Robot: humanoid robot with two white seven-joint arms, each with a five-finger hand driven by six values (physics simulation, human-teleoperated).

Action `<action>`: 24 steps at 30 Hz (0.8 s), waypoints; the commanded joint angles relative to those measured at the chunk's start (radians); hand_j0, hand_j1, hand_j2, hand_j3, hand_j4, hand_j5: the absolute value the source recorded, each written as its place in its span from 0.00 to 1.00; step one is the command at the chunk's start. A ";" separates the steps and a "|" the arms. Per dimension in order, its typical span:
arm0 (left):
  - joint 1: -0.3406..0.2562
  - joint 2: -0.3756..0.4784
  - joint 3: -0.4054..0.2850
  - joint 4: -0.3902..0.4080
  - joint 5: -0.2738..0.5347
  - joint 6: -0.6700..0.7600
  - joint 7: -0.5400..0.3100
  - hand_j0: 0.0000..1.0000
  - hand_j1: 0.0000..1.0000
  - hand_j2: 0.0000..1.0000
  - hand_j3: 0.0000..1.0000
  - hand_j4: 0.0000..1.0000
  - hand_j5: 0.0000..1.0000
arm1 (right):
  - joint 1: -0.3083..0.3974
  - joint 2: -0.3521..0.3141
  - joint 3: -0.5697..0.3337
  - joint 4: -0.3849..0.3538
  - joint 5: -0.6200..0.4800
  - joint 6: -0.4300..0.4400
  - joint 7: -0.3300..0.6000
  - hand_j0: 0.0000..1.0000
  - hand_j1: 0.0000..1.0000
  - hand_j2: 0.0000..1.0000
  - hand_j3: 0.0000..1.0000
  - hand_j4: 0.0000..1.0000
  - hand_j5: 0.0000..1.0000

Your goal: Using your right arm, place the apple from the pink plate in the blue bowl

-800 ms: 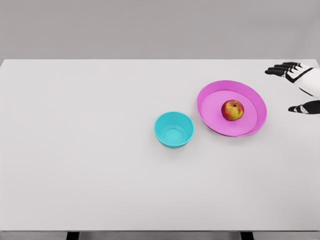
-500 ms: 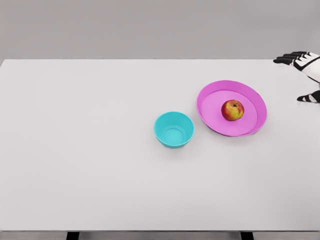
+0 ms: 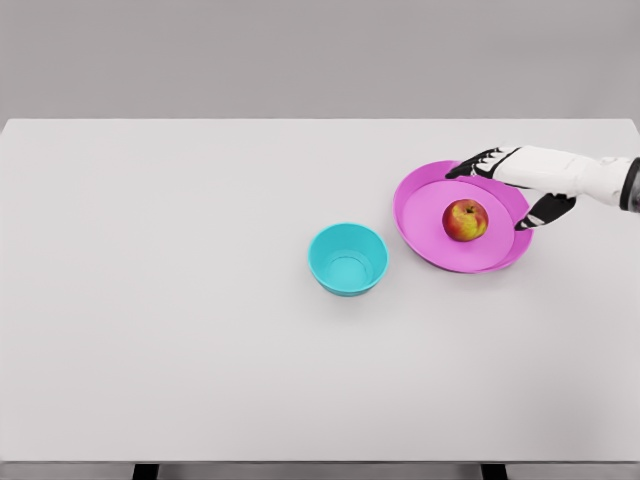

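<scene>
Right now your right hand (image 3: 510, 185) hangs over the far right part of the pink plate (image 3: 425, 240), its arm coming in from the picture's right edge. The fingers (image 3: 470, 166) are spread and reach leftward across the plate's far rim, while the thumb (image 3: 535, 215) points down toward the near right rim. Nothing is held between them; the hand is wide open and empty.

The apple (image 3: 465, 220) sits in the plate, a little right of its middle, stem up. From your hand it lies to the left and slightly toward you, just beside the gap between fingers and thumb, not yet inside it. I cannot tell whether any fingertip touches the fruit; it looks apart. The apple is round, so it has no long axis to line up with; what matters is that the open span of the hand faces it from the right.

The blue bowl (image 3: 347, 259) stands on the bench (image 3: 160, 300) to the left of the plate, close to its rim and a little nearer to you. So the carry, as I judge it, runs leftward from the apple, away from your arm.

Your left hand does not show at all, so the right one is plainly the nearer.
</scene>
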 commanded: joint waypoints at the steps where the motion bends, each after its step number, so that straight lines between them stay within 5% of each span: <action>1: 0.000 0.000 0.000 0.000 0.000 0.000 0.000 1.00 1.00 1.00 1.00 1.00 1.00 | 0.000 0.022 0.029 0.018 -0.006 0.003 0.002 1.00 1.00 1.00 1.00 1.00 1.00; 11: 0.000 0.000 0.000 0.000 0.000 0.000 0.000 1.00 1.00 1.00 1.00 1.00 1.00 | -0.097 0.087 0.154 0.184 -0.006 0.003 0.002 1.00 1.00 1.00 1.00 1.00 1.00; 24: 0.000 0.000 0.000 0.000 0.000 0.000 0.000 1.00 1.00 1.00 1.00 1.00 1.00 | -0.112 0.122 0.201 0.254 -0.005 0.003 0.002 1.00 1.00 1.00 1.00 1.00 1.00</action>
